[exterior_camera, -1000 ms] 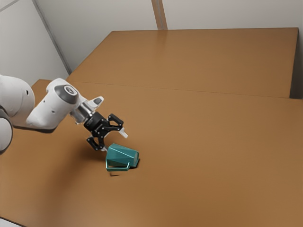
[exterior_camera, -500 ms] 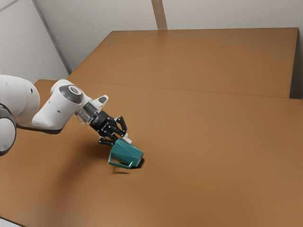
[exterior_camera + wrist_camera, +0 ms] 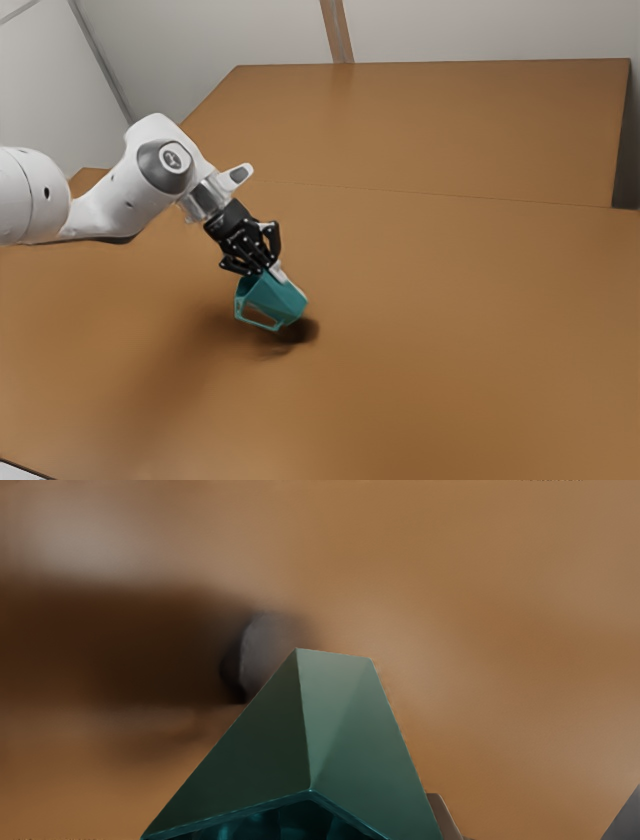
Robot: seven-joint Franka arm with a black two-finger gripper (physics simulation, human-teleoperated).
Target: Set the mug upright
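Badge (image 3: 174,158), round, on the white arm (image 3: 142,192): dark ring, pale centre. Its mark is too small to read in the exterior view.

Tool (image 3: 272,274): closed on the teal mug (image 3: 275,300), gripping its side close to the rim. Mug hangs just above the tabletop (image 3: 430,300), tilted, not upright. Mouth turned toward the tool, base slanting down and away toward the exterior view's right. Handle (image 3: 258,319) on the underside, an open loop. Dark shadow (image 3: 297,331) lies on the tabletop beneath, apart from the mug.

Wrist view: faceted outer faces, two meeting at a sharp ridge that runs to the rim. Rim and dark interior are cut by the frame edge; depth of the inside cannot be made out. One finger (image 3: 442,814) shows partly beside the mug, the rest behind it; the other finger's contact is hidden. A grey sliver (image 3: 626,820) at the frame's corner, too cropped to name. Past the mug, a blurred grey patch (image 3: 262,647) with a dark edge, partly covered by the mug; nature unclear.

Arm runs off the exterior view's left.
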